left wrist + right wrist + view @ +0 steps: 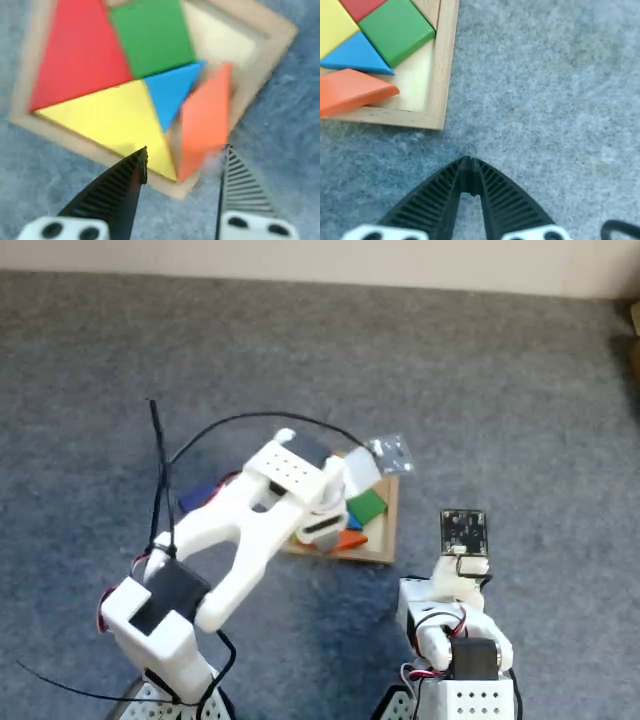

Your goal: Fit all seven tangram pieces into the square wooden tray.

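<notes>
The square wooden tray (278, 39) holds a red triangle (80, 55), a yellow triangle (110, 117), a green square (152, 35) and a small blue triangle (170, 90). An orange piece (205, 120) lies tilted at the tray's near edge, one side propped up on the rim (445, 60). My left gripper (182, 160) hovers open just above that edge, the orange piece's corner between its fingertips. My right gripper (468, 172) is shut over the carpet, a little off the tray's corner. In the high view the left arm (290, 490) covers most of the tray (385, 540).
A dark blue piece (198, 497) lies on the grey carpet left of the left arm. A clear plastic bag (390, 453) sits at the tray's far corner. Bare tray floor (412, 82) shows beside the green square (395, 27). Black cables loop over the left arm.
</notes>
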Tool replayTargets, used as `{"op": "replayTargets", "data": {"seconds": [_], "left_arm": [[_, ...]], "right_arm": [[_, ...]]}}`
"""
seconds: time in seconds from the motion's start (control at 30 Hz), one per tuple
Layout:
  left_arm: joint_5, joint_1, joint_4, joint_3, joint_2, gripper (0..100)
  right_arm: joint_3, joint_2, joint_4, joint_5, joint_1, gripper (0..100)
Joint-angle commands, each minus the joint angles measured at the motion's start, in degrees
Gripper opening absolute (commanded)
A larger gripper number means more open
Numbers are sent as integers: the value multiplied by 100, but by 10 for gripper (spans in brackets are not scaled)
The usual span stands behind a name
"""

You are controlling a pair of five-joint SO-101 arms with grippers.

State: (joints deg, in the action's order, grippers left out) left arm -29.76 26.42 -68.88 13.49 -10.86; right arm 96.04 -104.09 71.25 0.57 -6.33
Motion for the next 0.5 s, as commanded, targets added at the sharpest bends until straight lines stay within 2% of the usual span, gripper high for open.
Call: {"op": "replayTargets", "data": {"seconds": [0.0,0.17,0.47], "left_arm": [[-35,-277,70,-303,31,235],[0,-303,97,-268,31,234],[281,-295,853,171,31,234]], "right_arm": [[787,-84,40,-18,57,5],[787,-84,40,-18,57,5],[787,-84,40,-18,57,5]]}}
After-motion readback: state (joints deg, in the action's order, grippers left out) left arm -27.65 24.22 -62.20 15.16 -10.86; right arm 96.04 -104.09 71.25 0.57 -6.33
